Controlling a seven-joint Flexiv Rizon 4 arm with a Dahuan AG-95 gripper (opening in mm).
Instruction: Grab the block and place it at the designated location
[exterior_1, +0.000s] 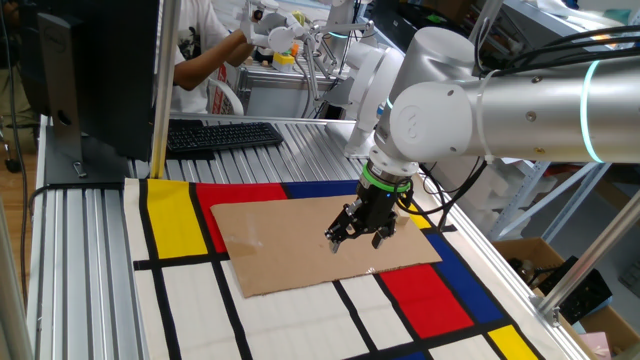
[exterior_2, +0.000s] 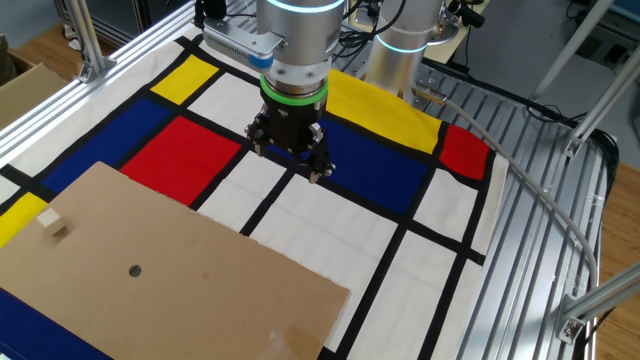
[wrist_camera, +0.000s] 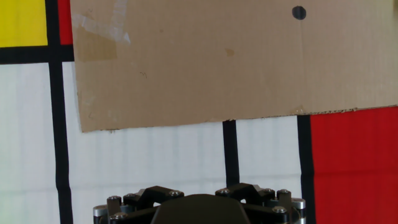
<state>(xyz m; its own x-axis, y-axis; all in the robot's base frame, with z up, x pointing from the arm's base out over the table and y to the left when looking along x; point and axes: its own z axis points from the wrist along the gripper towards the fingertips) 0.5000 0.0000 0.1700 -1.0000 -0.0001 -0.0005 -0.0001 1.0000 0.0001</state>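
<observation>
Step in hand: you have not reached the block yet; this looks like the approach, with everything of the task left to do.

Gripper: the gripper (exterior_2: 291, 152) hangs pointing down over the colour-block cloth (exterior_2: 330, 215), its fingers spread wide and holding nothing.

Block: the block (exterior_2: 53, 223), a tiny pale cube, sits on the cardboard sheet (exterior_2: 180, 270) near its edge. In the other fixed view it lies well apart from the gripper, at about 8 o'clock from it. The hand view shows only a sliver of it at the top right edge.

Dark dot: the dark dot (exterior_2: 134, 270) is printed on the cardboard at roughly 4 o'clock from the block, clearly apart from it. It may mark the drop spot, but you cannot confirm that from these pictures.

Travel: carry the hand across toward 8 o'clock in the other fixed view while you stay high enough to clear the cardboard edge, which may sit slightly proud of the cloth.

Alignment: bring the block to the middle of the hand view before you descend, and square the fingers to two opposite faces of the cube.

Descent: go straight down and stop just short of the cardboard, so the fingertips do not press or drag the sheet.

Closing: close slowly; a cube this small will likely skid away if one finger touches first.
</observation>
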